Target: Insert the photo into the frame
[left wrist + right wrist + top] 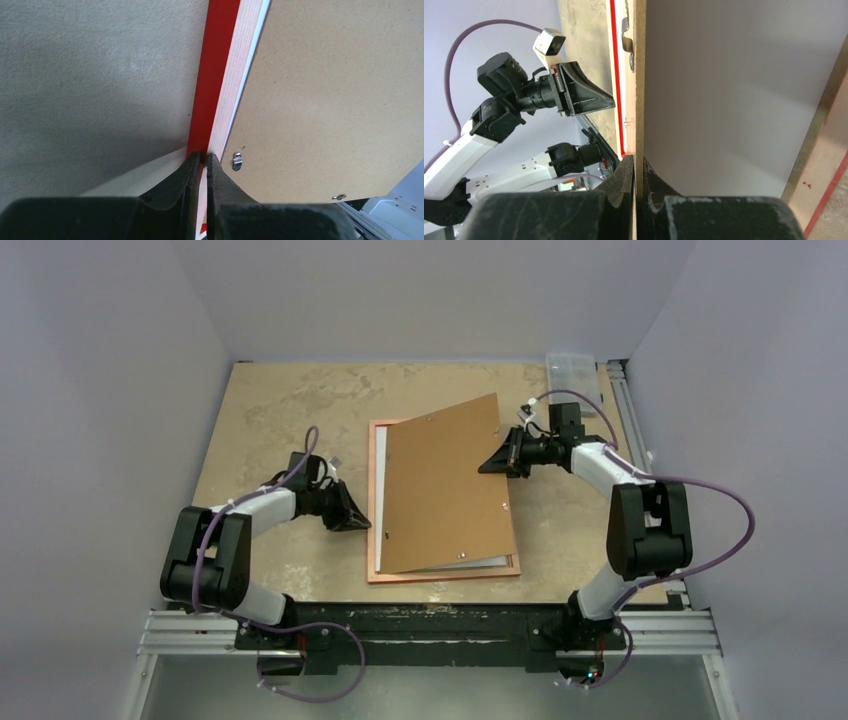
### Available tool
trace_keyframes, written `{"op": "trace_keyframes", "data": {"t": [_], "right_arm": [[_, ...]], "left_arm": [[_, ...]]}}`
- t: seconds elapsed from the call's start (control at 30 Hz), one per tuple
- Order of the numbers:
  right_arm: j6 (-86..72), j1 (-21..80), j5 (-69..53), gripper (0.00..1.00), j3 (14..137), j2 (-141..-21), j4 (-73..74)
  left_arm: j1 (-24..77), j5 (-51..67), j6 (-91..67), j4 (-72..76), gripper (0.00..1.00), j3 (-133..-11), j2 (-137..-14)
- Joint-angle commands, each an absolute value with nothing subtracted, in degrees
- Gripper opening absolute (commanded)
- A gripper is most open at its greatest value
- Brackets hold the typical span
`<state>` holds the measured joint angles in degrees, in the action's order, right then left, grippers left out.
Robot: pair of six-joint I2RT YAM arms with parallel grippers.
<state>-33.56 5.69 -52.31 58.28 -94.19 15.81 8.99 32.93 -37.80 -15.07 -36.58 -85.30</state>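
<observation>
- Left gripper, low centre of the left wrist view: fingers pressed almost together, resting against the thin red left rim of the frame.
- Right gripper, low centre of the right wrist view: clamped tight on the right edge of the brown backing board, with that side held up off the frame.
- The frame: flat on the bench, centre of the top view, with a red outer edge and a pale wood inner lip.
- The photo: inside the frame under the raised board, plain white side up. Seen from above only as thin pale strips along the frame's left and lower edges.
- Backing board: tilted and skewed against the frame's outline, covering most of the photo, left edge low near the frame's left rim.
- Small metal clips on the board's upper face, near its edges.
- Clear plastic box at the upper right corner of the bench, well apart from the frame.
</observation>
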Motion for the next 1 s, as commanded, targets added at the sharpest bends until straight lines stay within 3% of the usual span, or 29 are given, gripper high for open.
{"op": "trace_keyframes", "data": {"t": [0.0, 0.6, 0.83, 0.97], "right_arm": [[-28.64, 7.55, -56.12, 0.00, 61.79, -94.89, 18.93], [-24.32, 11.56, -53.13, 0.00, 62.73, -102.32, 20.77], [-21.90, 11.75, -49.52, 0.38, 63.14, -105.07, 21.98], [-20.23, 11.83, -46.11, 0.55, 63.68, -105.88, 23.58]], "left_arm": [[9.66, 26.47, -35.16, -16.42, 0.01, -37.17, -86.42], [9.93, 26.41, -34.91, -16.70, 0.00, -37.72, -87.37], [10.02, 26.91, -34.81, -16.79, 0.00, -37.97, -87.93], [10.02, 26.95, -34.81, -16.87, 0.00, -37.97, -87.96]]}}
